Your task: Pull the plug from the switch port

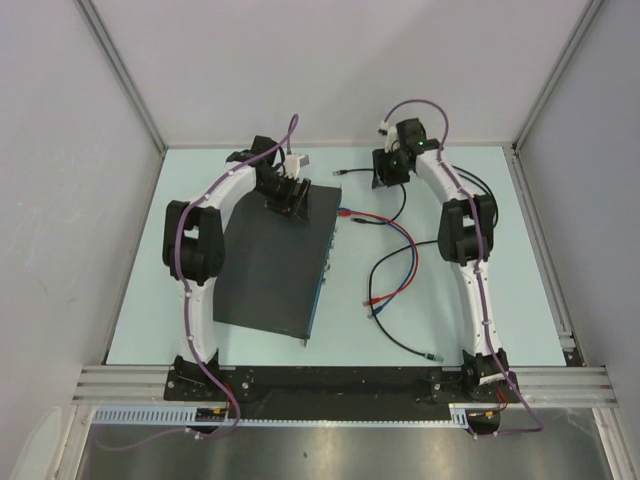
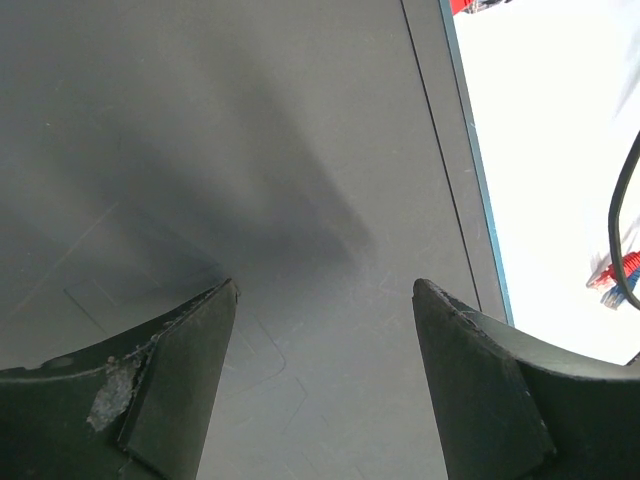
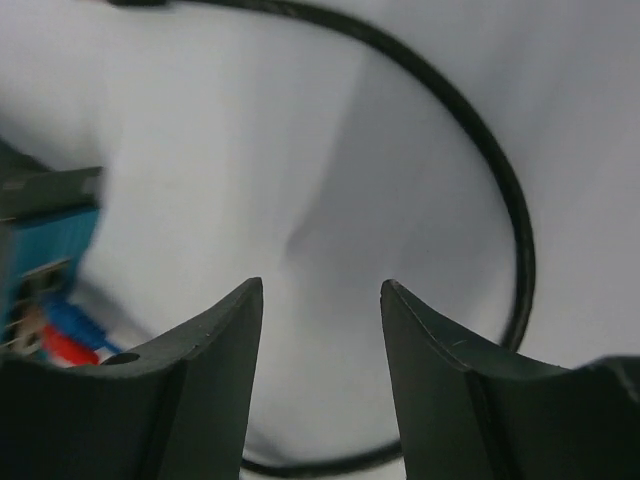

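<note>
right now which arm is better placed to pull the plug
Right: the right gripper, open, hangs beside the switch socket face, red and blue plugs in view. The left gripper is over the switch top.

Cables R of switch, on table

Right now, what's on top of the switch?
The open left gripper, over the far end of the switch, holding nothing. The arm covers that corner; contact can't be judged.

Even bright overhead light; right wrist view blurred, soft shadows.
</note>
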Tool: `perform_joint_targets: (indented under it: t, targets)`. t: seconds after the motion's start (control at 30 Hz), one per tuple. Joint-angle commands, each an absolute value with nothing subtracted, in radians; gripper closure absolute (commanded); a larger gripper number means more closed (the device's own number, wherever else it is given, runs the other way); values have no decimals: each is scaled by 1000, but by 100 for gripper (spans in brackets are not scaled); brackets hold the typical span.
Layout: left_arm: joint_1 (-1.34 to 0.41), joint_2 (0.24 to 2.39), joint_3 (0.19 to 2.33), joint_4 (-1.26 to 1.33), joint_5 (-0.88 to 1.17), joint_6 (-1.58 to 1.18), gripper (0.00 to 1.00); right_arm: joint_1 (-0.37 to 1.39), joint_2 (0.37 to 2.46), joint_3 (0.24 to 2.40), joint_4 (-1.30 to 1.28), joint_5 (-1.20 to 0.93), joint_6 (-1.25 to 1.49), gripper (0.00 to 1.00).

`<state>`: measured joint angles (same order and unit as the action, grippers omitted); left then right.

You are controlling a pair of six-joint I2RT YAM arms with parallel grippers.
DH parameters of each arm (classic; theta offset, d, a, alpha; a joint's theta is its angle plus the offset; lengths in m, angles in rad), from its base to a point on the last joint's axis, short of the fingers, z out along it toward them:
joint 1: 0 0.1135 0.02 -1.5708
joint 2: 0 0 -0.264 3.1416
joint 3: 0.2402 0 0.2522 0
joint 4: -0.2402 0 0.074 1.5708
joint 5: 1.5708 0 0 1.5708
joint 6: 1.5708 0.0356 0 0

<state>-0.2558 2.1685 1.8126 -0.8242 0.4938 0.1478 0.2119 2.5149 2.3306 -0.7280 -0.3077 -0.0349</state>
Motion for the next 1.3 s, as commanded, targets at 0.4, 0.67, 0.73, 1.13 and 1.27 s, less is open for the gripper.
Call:
perform_joint_targets:
  t: [0.4,0.67,0.73,1.13,1.27]
  targets:
    - [-230,2183,1732,-831,383,178,19,201,2560,2404,-721,-48,-152,43]
    - [-230,2195,1736,-836,387,176,19,198,2589,2358,-756,-70,-204,47]
    - [-230,2195,1738,-836,387,176,19,195,2595,2339,-772,-75,-206,60]
    - [-230,2195,1736,-833,388,169,19,97,2527,2370,-773,75,-455,95]
    - [-230,2207,1738,-833,397,163,19,66,2456,2385,-775,89,-577,96]
